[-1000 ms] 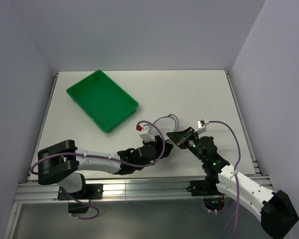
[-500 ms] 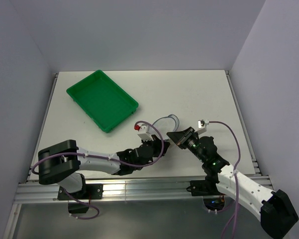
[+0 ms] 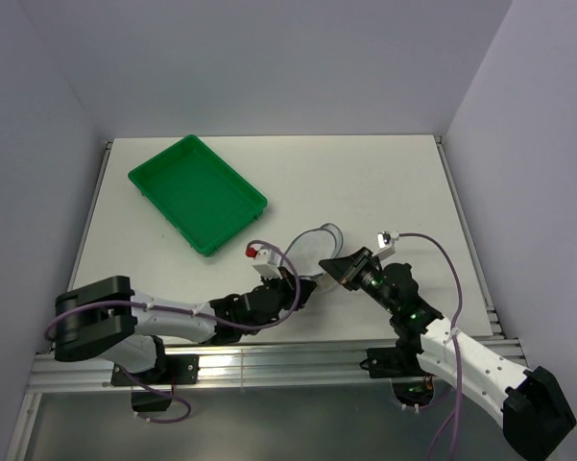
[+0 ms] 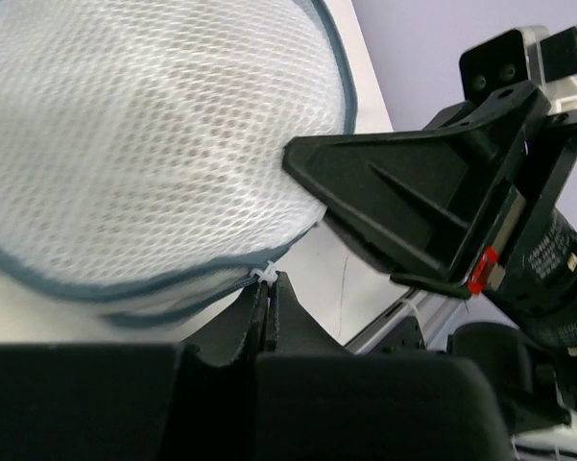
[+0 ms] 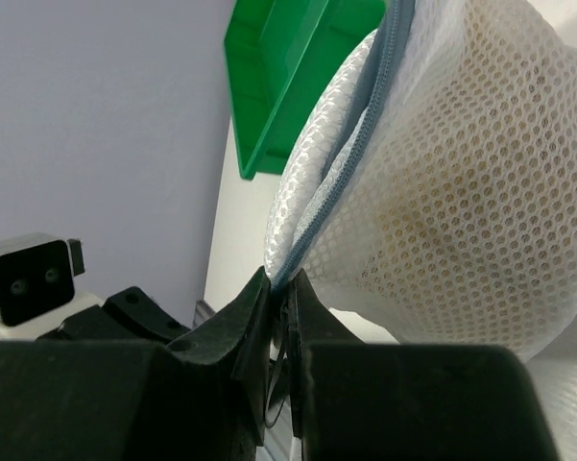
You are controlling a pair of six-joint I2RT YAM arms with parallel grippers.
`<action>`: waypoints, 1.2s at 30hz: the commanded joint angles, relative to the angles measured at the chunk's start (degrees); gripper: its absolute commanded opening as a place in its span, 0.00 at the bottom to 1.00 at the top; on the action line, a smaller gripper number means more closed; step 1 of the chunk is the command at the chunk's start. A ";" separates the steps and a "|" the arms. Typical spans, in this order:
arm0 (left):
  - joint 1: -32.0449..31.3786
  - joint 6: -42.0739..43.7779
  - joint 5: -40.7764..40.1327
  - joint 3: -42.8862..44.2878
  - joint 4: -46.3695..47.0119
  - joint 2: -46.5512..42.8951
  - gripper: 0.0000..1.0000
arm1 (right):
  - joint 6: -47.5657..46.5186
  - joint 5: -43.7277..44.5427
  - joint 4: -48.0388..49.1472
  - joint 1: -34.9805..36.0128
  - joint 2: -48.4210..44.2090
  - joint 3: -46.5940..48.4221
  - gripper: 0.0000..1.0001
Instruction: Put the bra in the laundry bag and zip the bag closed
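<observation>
From above, a white counter (image 3: 384, 182) between lavender walls (image 3: 269, 58) is seen, a green tray (image 3: 197, 192) at upper left, the laundry bag (image 3: 319, 236) low centre. From the left wrist, the left end effector (image 4: 269, 293) is clamped on its zipper rim. From the right wrist, the right end effector (image 5: 280, 298) is pinched on the zipper edge; the bra (image 5: 432, 226) is glimpsed, mustard, through the mesh.

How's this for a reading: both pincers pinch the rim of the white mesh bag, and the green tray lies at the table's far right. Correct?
No. The green tray lies at the far left of the table, not far right, as the top external view shows. The rest holds: the left pincer and the right pincer each pinch the rim of the laundry bag.
</observation>
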 commanded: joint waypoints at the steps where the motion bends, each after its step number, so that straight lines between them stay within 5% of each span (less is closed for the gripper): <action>1: -0.15 -1.20 -2.22 -7.10 -2.11 -6.40 0.00 | -2.78 -0.77 1.68 -2.20 0.13 1.23 0.00; 19: -0.32 -0.59 -11.54 -19.09 -20.23 -36.47 0.00 | -14.11 -23.19 -0.32 -12.84 11.55 10.01 0.00; 21: -1.55 2.20 -11.02 -17.60 -17.78 -35.51 0.00 | -16.13 -22.76 -1.82 -12.75 12.79 12.81 0.20; 22: -2.42 3.01 -12.15 -16.46 -17.50 -33.42 0.00 | -17.97 -22.15 -4.79 -12.75 13.75 13.87 0.49; 26: -5.15 5.82 -13.13 -12.06 -14.88 -26.99 0.00 | -19.74 -21.45 -9.46 -12.67 12.45 16.61 0.88; 28: -5.16 6.61 -11.29 -11.26 -10.67 -24.01 0.00 | -19.66 -16.98 -12.97 -12.67 8.25 16.09 0.95; 36: -5.24 5.83 -8.82 -8.36 -2.75 -17.23 0.00 | -11.76 -11.07 -21.51 -11.53 -11.78 4.93 0.95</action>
